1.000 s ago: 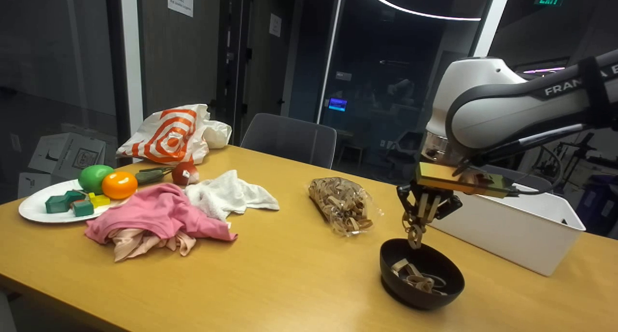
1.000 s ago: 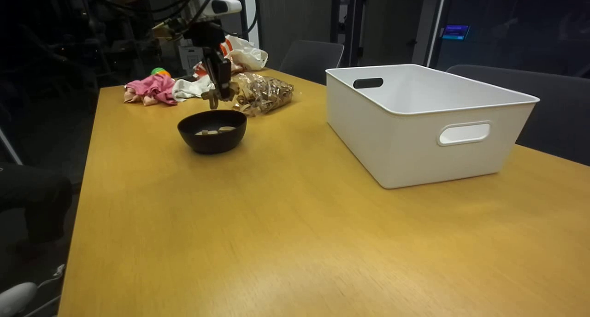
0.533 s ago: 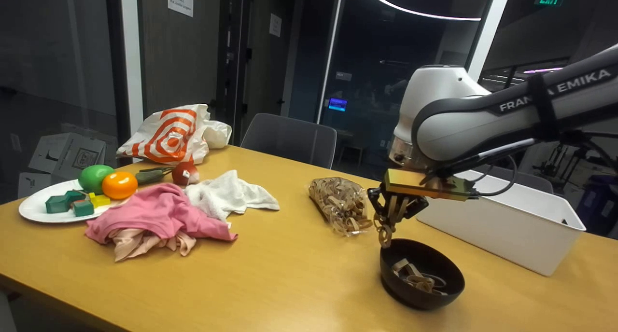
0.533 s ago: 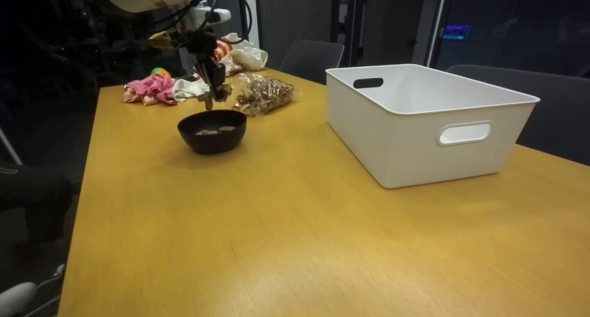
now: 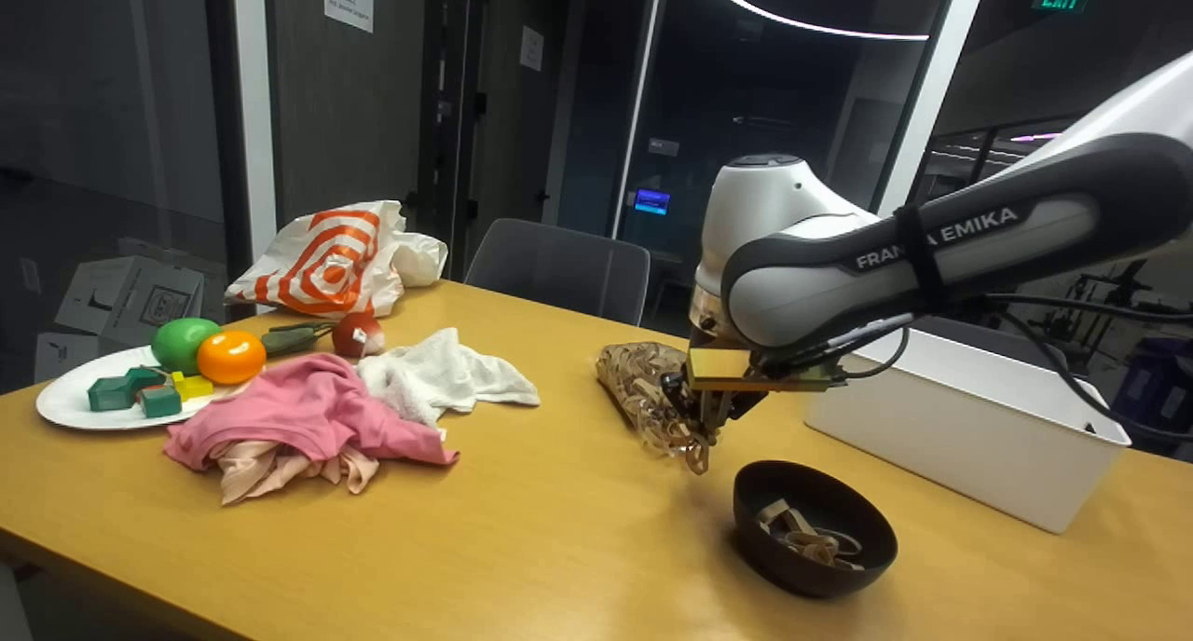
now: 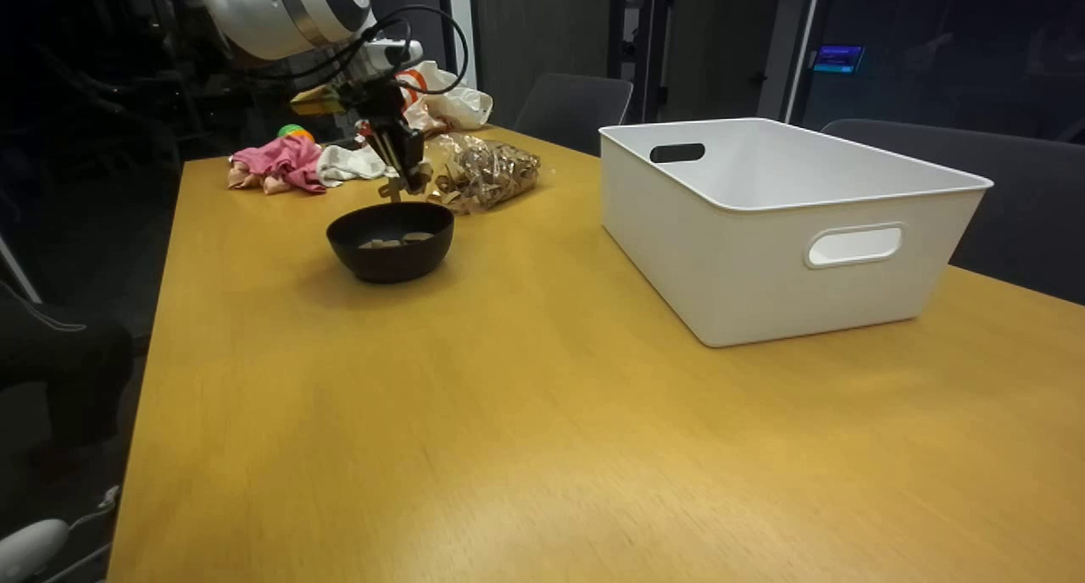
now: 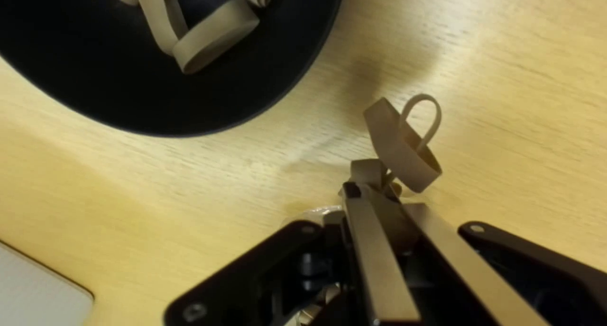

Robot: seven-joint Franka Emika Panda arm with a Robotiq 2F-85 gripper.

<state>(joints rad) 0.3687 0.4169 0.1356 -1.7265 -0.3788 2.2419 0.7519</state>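
Note:
My gripper (image 7: 372,191) is shut on several tan elastic bands (image 7: 403,148), whose loops stick out past the fingertips. Tan strips also run along both fingers. In an exterior view the gripper (image 5: 710,427) hangs above the table, between the clear bag of tan bands (image 5: 641,371) and the black bowl (image 5: 774,562). It hides part of the bag; whether it touches the bag I cannot tell. The bowl holds several tan bands (image 5: 806,534) and also shows in the wrist view (image 7: 189,113). The gripper (image 6: 407,185) is behind the bowl (image 6: 390,265) in an exterior view.
A white bin (image 5: 979,445) stands behind the bowl and arm. Pink cloth (image 5: 317,408), a white towel (image 5: 447,375), a white plate (image 5: 65,403) with green and orange fruit and blocks, and a red-and-white plastic bag (image 5: 335,264) lie at the table's far end.
The gripper has moved from above the bowl toward the bag of bands, off the bowl's rim, still holding the bands. The bowl, bag and bin have not moved.

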